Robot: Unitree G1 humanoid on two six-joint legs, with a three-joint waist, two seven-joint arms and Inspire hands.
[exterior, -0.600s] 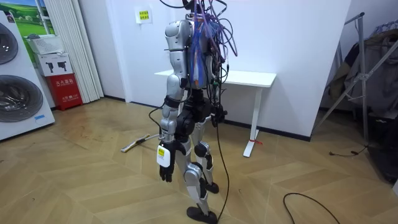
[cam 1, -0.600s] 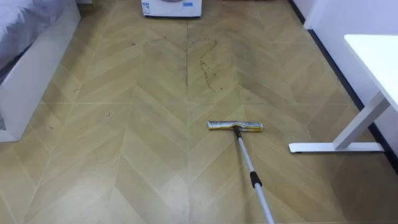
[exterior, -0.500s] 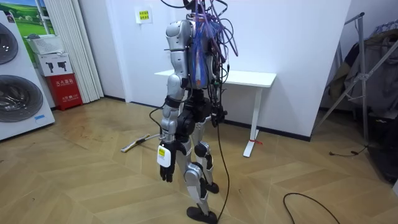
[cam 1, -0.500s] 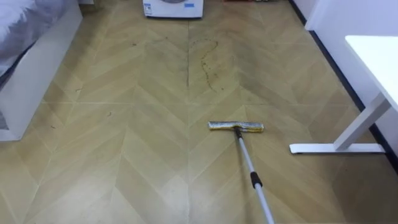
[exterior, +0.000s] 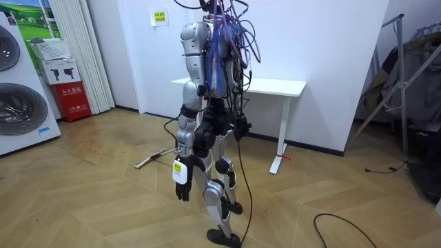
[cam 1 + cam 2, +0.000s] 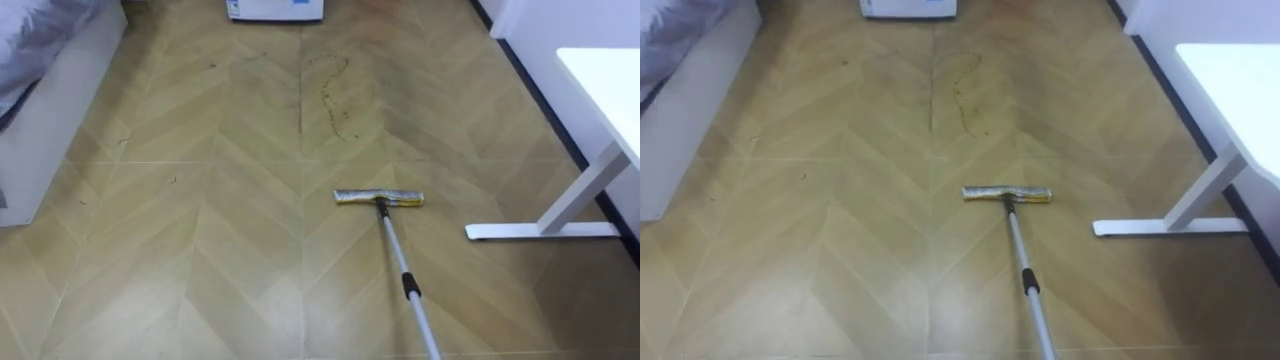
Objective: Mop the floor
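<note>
The left hand (image 5: 181,184) hangs at the robot's side, its fingers loose and pointing down, holding nothing. The mop (image 5: 153,160) is on the wooden floor (image 6: 200,250), lower than those fingers and forward of them, off towards the robot's right.

In the eye views the mop's handle (image 6: 395,250) starts at the bottom edge, on the right, and slants up and away. Whether anything holds its near end I cannot tell. A black collar (image 6: 409,288) sits partway along it, on the near side of the middle. Beyond that, the yellowish flat mop head (image 6: 379,197) lies crosswise, flat on the boards.

The handle looks like a thin metal tube: stiff, light and probably smooth enough to turn in a loose grip. I judge the best hold to be a full wrap of the fingers round the tube on the near side of the collar. The other hand would go further up the handle for leverage, so the head stays pressed flat. The pad looks soft and should drag a little on the wood.

Further from the fingers, past the head, a thin dark trail of dirt (image 6: 335,95) curls across the boards. The foot of a white desk (image 6: 540,231) lies on the floor to the right of the head, a white bed frame (image 6: 50,110) runs along the left, and the base of a washing machine (image 6: 275,9) stands farthest off.
</note>
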